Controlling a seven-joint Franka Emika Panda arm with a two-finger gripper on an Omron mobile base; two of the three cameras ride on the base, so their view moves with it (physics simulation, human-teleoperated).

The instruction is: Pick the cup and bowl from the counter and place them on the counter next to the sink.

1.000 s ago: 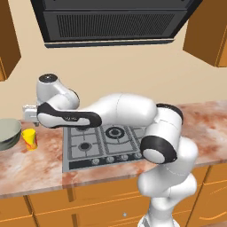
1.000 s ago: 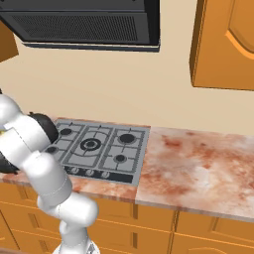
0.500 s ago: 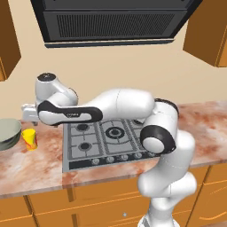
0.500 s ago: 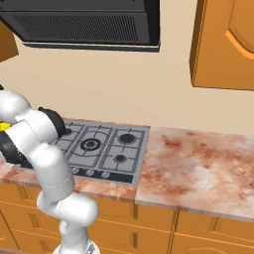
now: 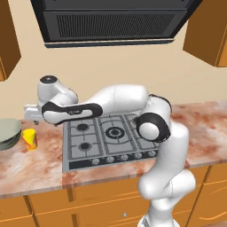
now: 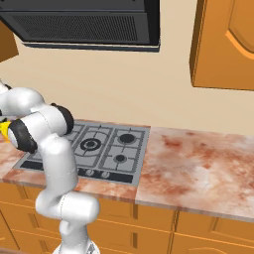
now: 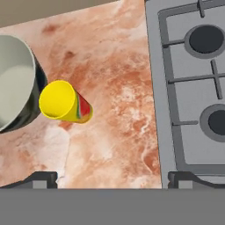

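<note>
In the left base view, the cup (image 5: 30, 138) is seen standing on the counter (image 5: 40, 166) near its left end, just beside the bowl (image 5: 9, 133), with the stovetop (image 5: 108, 137) to their right. The claw (image 5: 27, 114) is held above them.

In the right base view, a sliver of yellow is seen at the counter's left edge behind the arm.

In the hand view, the claw (image 7: 112, 179) is seen open and empty, its tips spread wide, and off to one side of the cup. With cup and bowl so close, a descent judged badly could knock the bowl or tip the cup.
</note>
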